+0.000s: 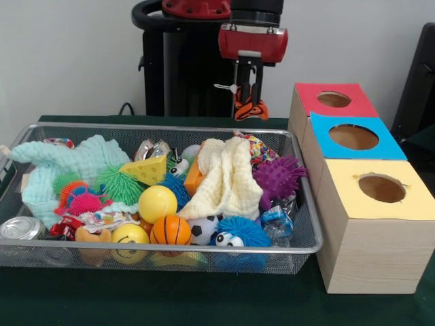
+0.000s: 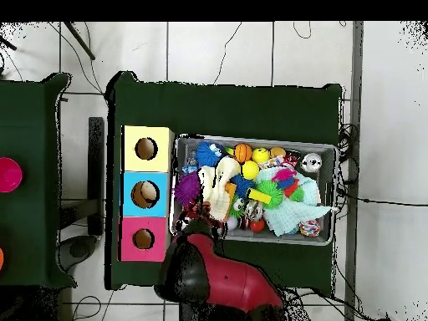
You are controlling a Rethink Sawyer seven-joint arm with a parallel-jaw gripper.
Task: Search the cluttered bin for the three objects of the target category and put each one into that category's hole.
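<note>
The bin (image 1: pixel 170 250) is a silver wire-mesh basket full of toys; it also shows in the overhead view (image 2: pixel 251 140). My gripper (image 1: pixel 249 102) hangs above the bin's far rim, toward the end next to the boxes. It is shut on a small orange toy with black stripes (image 1: pixel 250 110), held in the air clear of the clutter. Three wooden boxes, each with a round hole, stand beside the bin: red top (image 1: pixel 333 100), blue top (image 1: pixel 353 136), yellow top (image 1: pixel 380 189). In the overhead view the arm (image 2: pixel 213 272) hides the gripper and the toy.
The bin holds a pale yellow cloth (image 1: pixel 228 178), a mint cloth (image 1: pixel 75 163), a purple spiky ball (image 1: pixel 279 178), a basketball (image 1: pixel 170 231), a yellow ball (image 1: pixel 157 203), a cheese wedge (image 1: pixel 148 170) and a can (image 1: pixel 19 228). A second dark table (image 2: pixel 25 180) stands apart.
</note>
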